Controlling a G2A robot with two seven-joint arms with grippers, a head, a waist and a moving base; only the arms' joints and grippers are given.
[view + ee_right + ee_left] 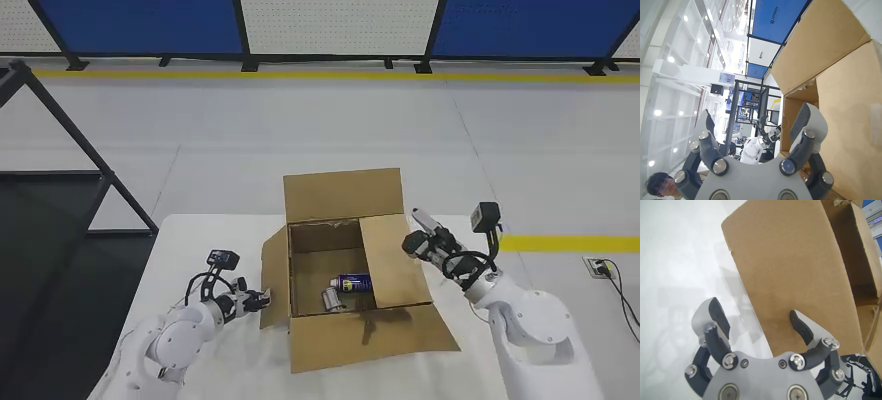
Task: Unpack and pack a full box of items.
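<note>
An open brown cardboard box (350, 345) stands mid-table with its right flap folded inward and the others spread. Inside lie a dark blue can (353, 284) and a small grey item (331, 299). My left gripper (262, 297) is open right beside the box's left flap (791, 272), one finger against the cardboard, nothing held. My right gripper (413, 243) is open above the right flap (392, 262), near its outer edge. In the right wrist view the right gripper (757, 121) has one fingertip over the flap (848, 117), and the left gripper (776, 133) appears far off by the box's other side.
The white table (200, 240) has free room to the left of the box. A dark metal frame (60, 130) stands off the table's left side. Blue and white panels (330, 25) line the far floor.
</note>
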